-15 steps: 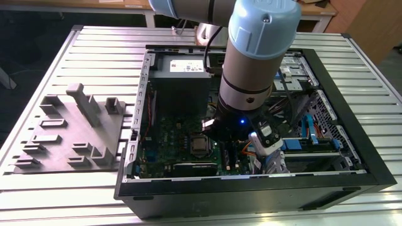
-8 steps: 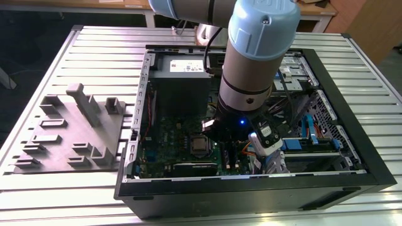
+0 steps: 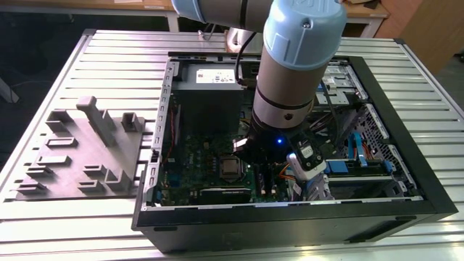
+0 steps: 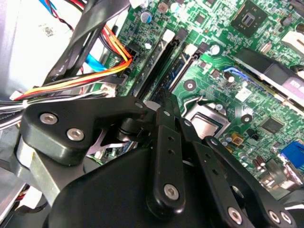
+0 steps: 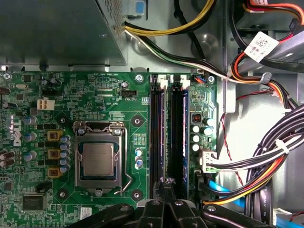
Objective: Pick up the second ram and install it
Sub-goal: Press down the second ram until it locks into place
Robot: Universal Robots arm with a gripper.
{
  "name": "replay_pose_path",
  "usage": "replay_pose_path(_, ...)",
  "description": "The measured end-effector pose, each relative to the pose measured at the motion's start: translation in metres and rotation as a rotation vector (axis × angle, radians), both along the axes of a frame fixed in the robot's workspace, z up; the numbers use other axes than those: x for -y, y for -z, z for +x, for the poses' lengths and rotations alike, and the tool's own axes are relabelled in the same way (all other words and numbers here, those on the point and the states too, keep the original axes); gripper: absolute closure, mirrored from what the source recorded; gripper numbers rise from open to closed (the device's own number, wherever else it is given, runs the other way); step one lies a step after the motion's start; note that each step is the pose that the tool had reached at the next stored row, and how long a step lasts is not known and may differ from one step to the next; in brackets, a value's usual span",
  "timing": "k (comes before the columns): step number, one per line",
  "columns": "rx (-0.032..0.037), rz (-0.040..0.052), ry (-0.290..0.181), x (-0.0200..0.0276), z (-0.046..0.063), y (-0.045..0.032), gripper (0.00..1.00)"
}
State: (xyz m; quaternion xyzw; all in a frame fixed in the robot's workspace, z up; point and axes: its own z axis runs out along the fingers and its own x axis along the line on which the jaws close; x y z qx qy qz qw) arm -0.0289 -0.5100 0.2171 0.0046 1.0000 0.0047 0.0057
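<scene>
Hovering gripper (image 5: 165, 187), fingers together, tips over memory slots (image 5: 168, 128); seated second ram (image 5: 179, 128): light, stiff, fragile; grip by long edges.

Even indoor light, soft focus in places

The motherboard (image 5: 109, 123) is bright and sharp in the first wrist view; beside it, dark gripper links (image 4: 161, 166) blur close-up, and the computer case (image 3: 290, 217) interior lies shadowed.

A ribbed metal table (image 3: 80, 60) fills most of the exterior view. Beyond its far edge, a white-framed wooden bench (image 3: 156, 8) crosses the top of the frame, with a wooden panel (image 3: 427, 27) at upper right and dark floor (image 3: 32, 38) at upper left.
</scene>
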Motion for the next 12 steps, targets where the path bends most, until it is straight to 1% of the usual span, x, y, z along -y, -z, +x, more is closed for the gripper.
replay_pose_path(4, 0.0003, 0.0008, 0.0, -0.0001, 0.0, -0.0001, 0.9)
replay_pose_path(6, 0.0012, 0.0037, 0.0, -0.0004, 0.0, -0.0024, 0.9)
replay_pose_path(8, 0.0003, 0.0011, 0.0, -0.0001, 0.0, -0.0101, 0.9)
replay_pose_path(12, 0.0002, 0.0006, 0.0, -0.0001, 0.0, -0.0229, 0.9)
